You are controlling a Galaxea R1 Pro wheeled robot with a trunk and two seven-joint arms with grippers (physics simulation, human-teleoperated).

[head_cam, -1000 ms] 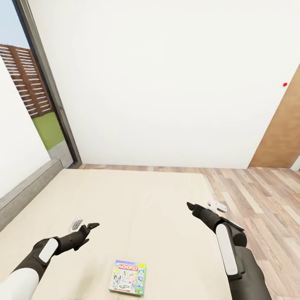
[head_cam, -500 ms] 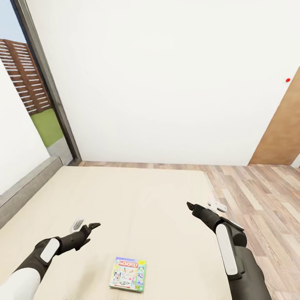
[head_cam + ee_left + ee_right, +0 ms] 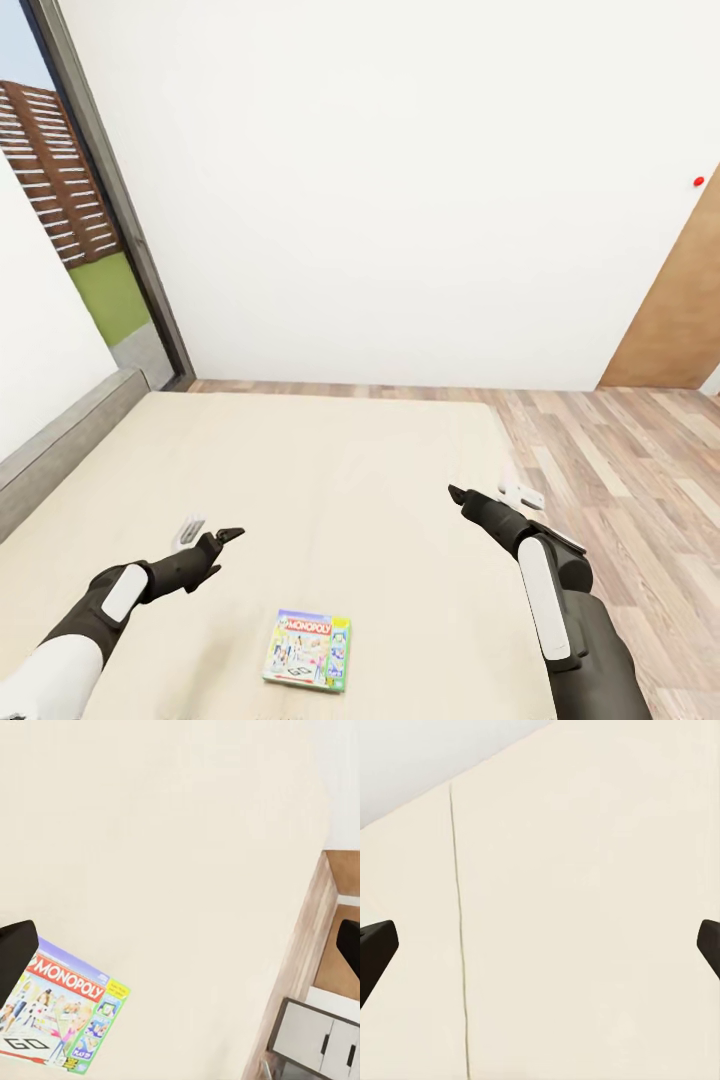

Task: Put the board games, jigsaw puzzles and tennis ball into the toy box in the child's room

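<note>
- The thin rectangular board game with a pale green printed cover (image 3: 307, 650) lies flat near the cream-beige bed's (image 3: 330, 470) near edge.
- The left pincer (image 3: 205, 541), released and empty, hovers nearer it than the released right pincer (image 3: 490, 497).

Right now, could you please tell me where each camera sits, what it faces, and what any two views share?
Head view: from the robot's head, looking forward and down over the bed; both arms show, left gripper, right gripper.
Left wrist view: on the left arm, facing the bed and game; dark fingertips at the edges.
Right wrist view: on the right arm, facing the bare bed cover; fingertips at the edges.
Shared: head and left wrist views both show the game.
</note>
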